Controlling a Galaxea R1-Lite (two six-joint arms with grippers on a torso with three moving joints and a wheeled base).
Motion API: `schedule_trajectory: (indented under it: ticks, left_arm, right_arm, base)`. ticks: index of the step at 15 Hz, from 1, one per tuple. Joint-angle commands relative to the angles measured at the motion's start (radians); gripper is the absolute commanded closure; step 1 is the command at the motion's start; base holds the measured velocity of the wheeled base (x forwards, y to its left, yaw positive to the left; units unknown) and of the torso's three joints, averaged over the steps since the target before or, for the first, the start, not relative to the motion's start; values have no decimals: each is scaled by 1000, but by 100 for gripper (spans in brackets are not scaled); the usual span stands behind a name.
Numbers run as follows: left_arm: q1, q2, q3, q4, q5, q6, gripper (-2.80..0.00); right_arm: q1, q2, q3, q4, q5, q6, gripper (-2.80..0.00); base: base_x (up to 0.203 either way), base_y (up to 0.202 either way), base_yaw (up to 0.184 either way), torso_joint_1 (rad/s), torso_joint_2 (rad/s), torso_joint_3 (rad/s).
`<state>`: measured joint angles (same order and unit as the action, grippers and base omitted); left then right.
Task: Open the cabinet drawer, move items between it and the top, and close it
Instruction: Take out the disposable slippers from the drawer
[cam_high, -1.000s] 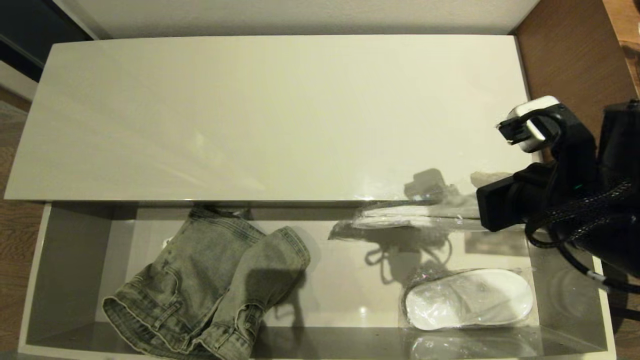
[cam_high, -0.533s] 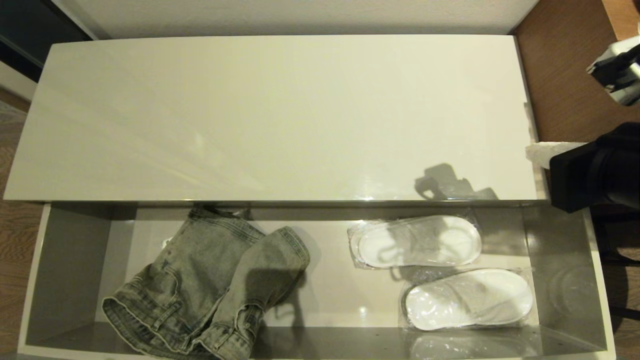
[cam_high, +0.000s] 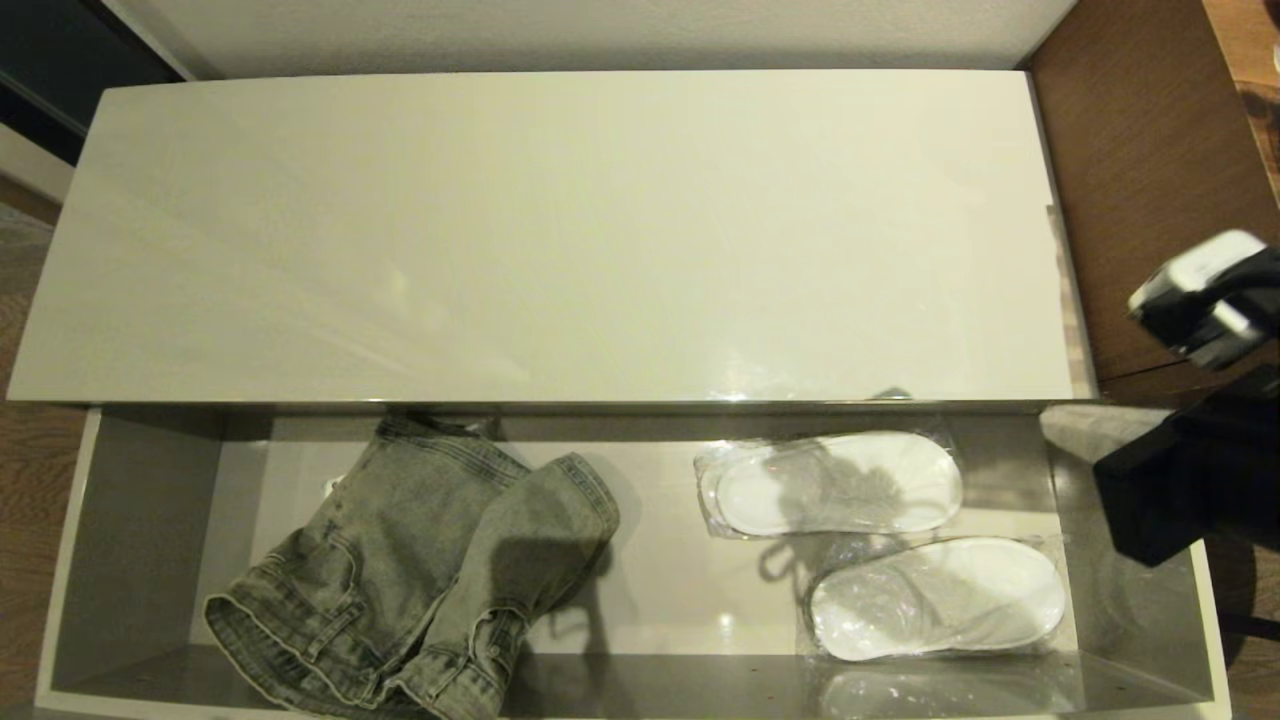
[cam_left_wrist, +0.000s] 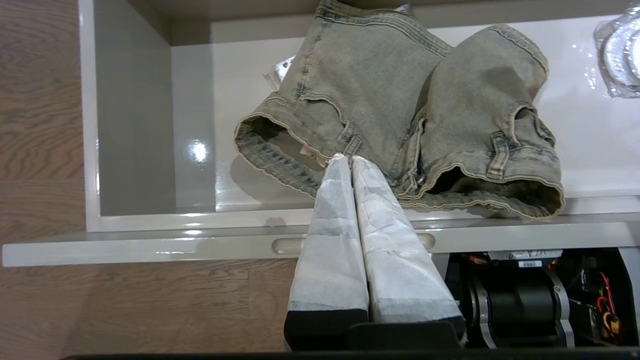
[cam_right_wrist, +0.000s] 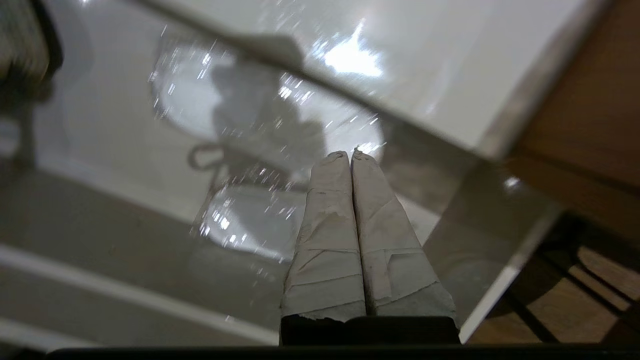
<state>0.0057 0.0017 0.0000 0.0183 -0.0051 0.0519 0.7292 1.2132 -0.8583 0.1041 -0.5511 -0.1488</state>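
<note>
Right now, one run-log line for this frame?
drawer: open | denim garment: inside, left | two wrapped slippers: inside, right | top: bare | right claw: shut, over drawer's right end | left claw: shut, parked

From overhead, the head camera looks steeply down on the whole glossy top and the open cabinet drawer below it. The left wrist camera sits low outside the drawer's front, close in, looking along closed fingers at the denim garment, also seen from the head. The right wrist camera hangs over the drawer's right end, facing the wrapped slippers, shared likewise.
</note>
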Motion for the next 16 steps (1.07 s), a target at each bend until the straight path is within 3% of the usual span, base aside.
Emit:
schedule_trajectory:
  ticks: [1,3,7,11,16]
  left_arm:
    - [0,0,0,0,1,0,0]
    - [0,0,0,0,0,0,0]
    - [0,0,0,0,1,0,0]
    - [0,0,0,0,1,0,0]
    - [0,0,0,0,1,0,0]
  right_arm:
    - [50,72,78,-20,10,41,0]
    - [75,156,156,-87,39,86,0]
    - [51,396,259,-414,90,80,0]
    - [29,594,288,-620,140,73,0]
    - [28,779,315,-885,142,21,0]
  base:
    - [0,0,0,0,0,0]
    - [0,0,0,0,0,0]
    - [0,0,0,0,0,0]
    - [0,0,0,0,0,0]
    - [0,0,0,0,0,0]
